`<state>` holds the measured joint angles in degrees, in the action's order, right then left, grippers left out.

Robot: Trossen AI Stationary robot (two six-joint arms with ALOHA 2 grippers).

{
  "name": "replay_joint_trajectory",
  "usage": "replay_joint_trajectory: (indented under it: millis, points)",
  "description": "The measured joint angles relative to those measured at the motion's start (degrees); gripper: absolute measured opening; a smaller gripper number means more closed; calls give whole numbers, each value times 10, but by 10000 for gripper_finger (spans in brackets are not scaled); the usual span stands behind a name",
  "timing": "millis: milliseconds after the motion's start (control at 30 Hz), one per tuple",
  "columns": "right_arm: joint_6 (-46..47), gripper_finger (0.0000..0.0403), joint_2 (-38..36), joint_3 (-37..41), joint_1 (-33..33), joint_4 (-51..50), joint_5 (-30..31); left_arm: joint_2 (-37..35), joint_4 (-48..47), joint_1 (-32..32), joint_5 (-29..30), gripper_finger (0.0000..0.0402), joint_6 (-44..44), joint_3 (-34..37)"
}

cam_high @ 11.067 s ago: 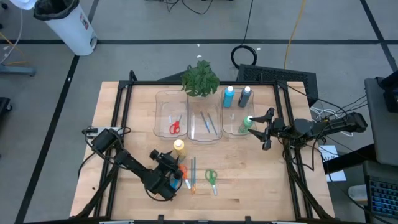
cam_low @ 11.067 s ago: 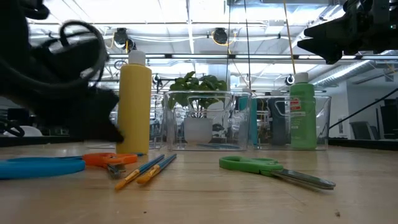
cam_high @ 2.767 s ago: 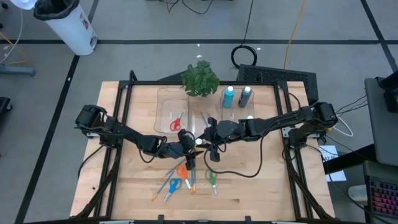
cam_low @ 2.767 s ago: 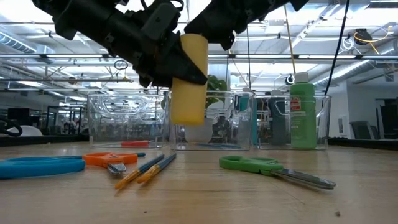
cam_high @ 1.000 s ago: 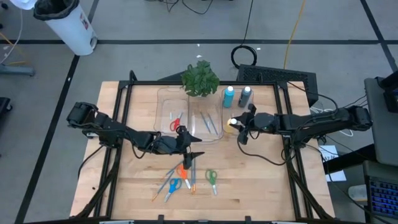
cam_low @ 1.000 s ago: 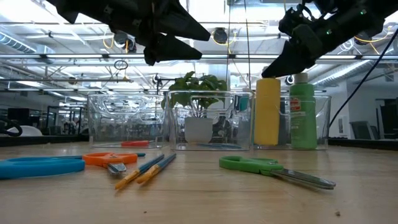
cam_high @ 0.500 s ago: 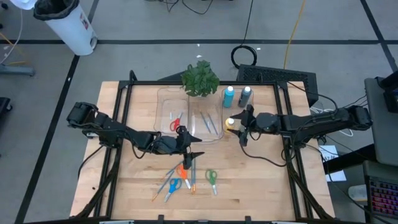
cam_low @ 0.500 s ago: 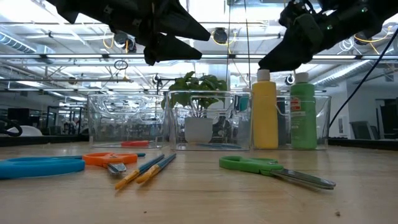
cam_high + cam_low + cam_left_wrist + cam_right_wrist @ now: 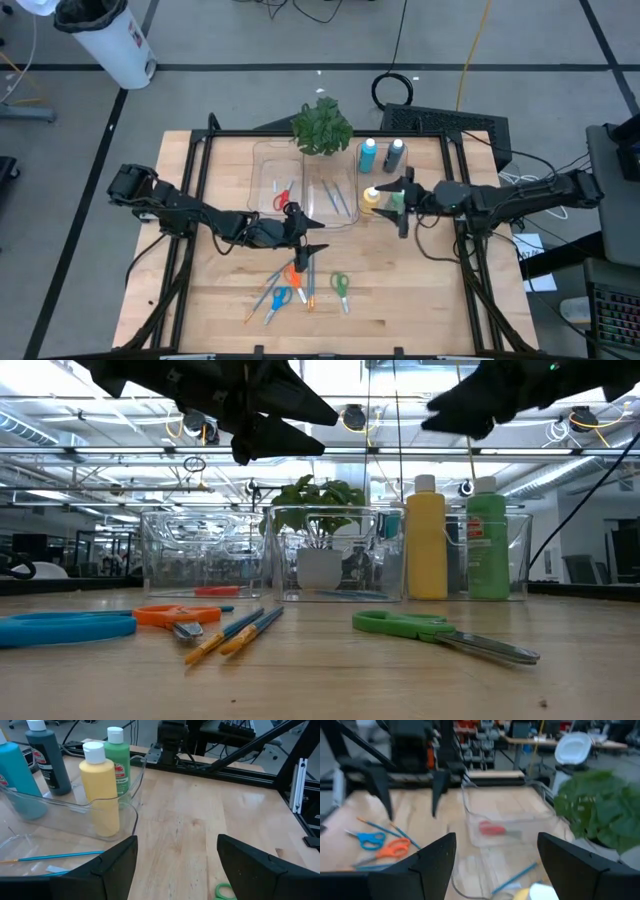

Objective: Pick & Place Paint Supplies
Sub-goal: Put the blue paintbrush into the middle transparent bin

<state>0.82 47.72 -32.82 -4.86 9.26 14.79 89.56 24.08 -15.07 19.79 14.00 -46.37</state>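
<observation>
From above, the yellow bottle (image 9: 371, 198) stands in the right bin (image 9: 383, 212) beside the green bottle (image 9: 397, 199); right claw (image 9: 403, 203) released above, left claw (image 9: 312, 237) spread, empty. Low view: green scissors (image 9: 440, 633), orange scissors (image 9: 178, 617), brushes (image 9: 240, 632) remain on the desk (image 9: 320, 670).

Workshop surroundings of the wooden table (image 9: 420, 300).
Grey floor (image 9: 250, 60) (dark taped lines), white bin (image 9: 105, 40) far left.
</observation>
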Motion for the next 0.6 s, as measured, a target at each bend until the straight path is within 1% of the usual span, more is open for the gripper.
replay_joint_trajectory:
  millis: [133, 300, 400, 600]
  points:
    - [0, 270, -36, 0, -20, 0, 0, 0, 1, 0, 0, 273, 4, 0]
    - [0, 270, -75, 0, -57, 0, 0, 0, 1, 0, 0, 274, 58, 0]
    - [0, 270, -86, 0, -85, 0, 0, 0, -2, 0, -1, 274, 71, 0]
    - [-6, 270, -88, 0, -133, -1, -1, 0, -20, 0, -57, 273, 83, 0]
